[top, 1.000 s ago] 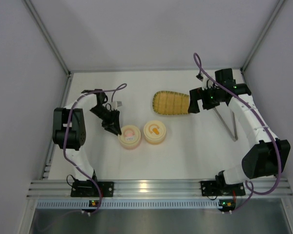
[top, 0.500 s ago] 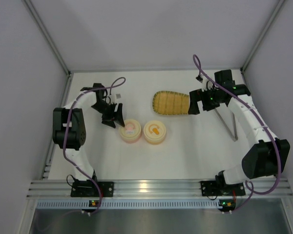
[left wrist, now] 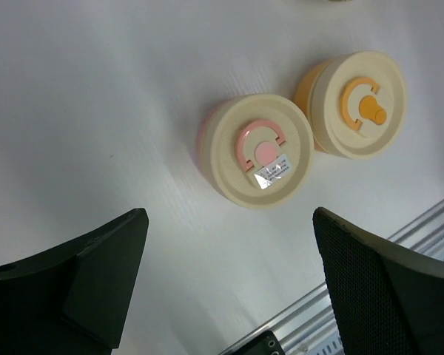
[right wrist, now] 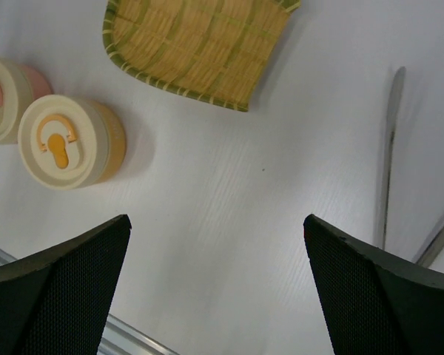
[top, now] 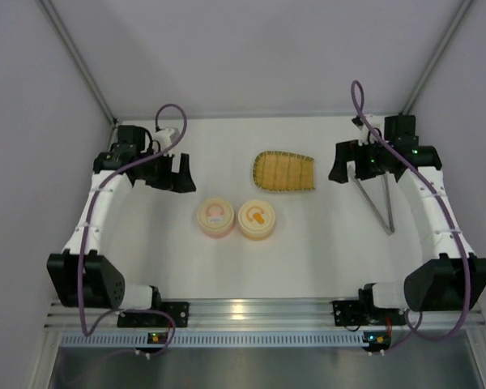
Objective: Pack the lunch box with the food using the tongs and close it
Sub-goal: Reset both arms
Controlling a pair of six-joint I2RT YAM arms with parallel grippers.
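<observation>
The lunch box is two round tubs with cream lids on: a pink one and an orange one, side by side mid-table. No food shows; it is hidden or out of view. The tongs lie flat on the table at the right. My left gripper hangs open and empty, back and left of the pink tub. Open too, my right gripper hovers between the tongs and the tray, holding nothing.
A yellow ribbed tray with a green rim lies behind the tubs and looks bare. A metal rail runs along the near edge. Grey walls close in the left, right and back sides.
My left gripper has opened, let go of the pink tub's lid and risen well above the table. The right gripper has shifted right, off the tray's end.
</observation>
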